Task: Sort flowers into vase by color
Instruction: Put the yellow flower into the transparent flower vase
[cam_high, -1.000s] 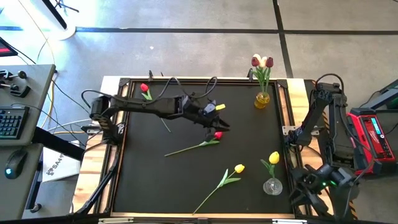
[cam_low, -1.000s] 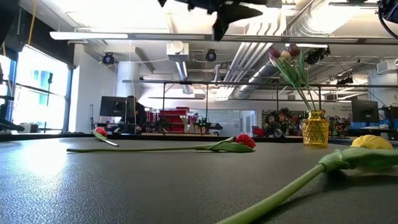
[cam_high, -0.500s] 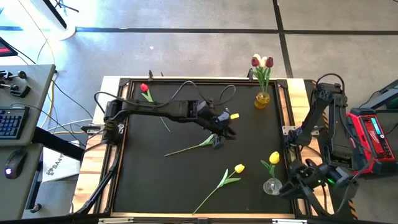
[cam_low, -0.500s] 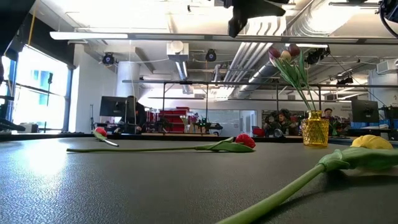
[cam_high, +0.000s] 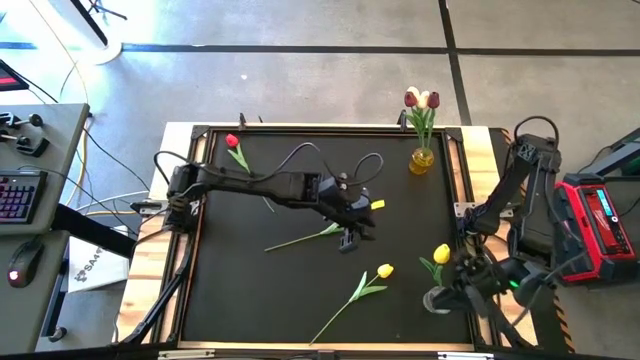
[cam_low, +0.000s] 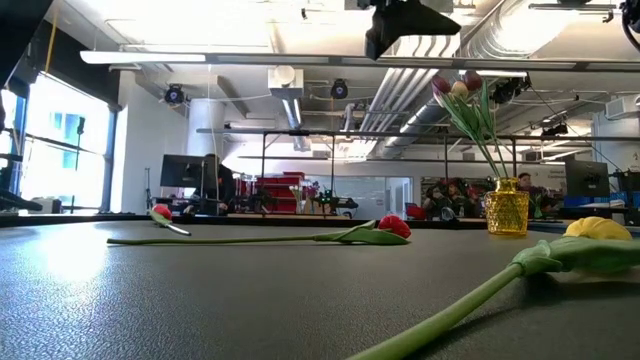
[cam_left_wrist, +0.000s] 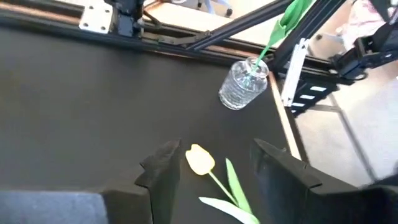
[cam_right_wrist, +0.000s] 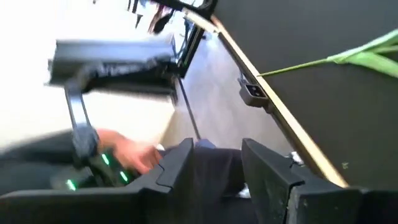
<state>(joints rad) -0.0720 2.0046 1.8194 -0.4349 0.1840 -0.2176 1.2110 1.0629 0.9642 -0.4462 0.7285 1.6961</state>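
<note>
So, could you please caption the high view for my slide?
Left gripper open above the red tulip at mid-table; right gripper beside the clear vase.

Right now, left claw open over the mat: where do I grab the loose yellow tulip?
Probably the bare stem between the leaves and the cut end, from straight above. The yellow tulip lies flat on the mat, stem running diagonally, so turn the left claw to close across it. Skip the head and the splayed leaves; they look soft.
</note>
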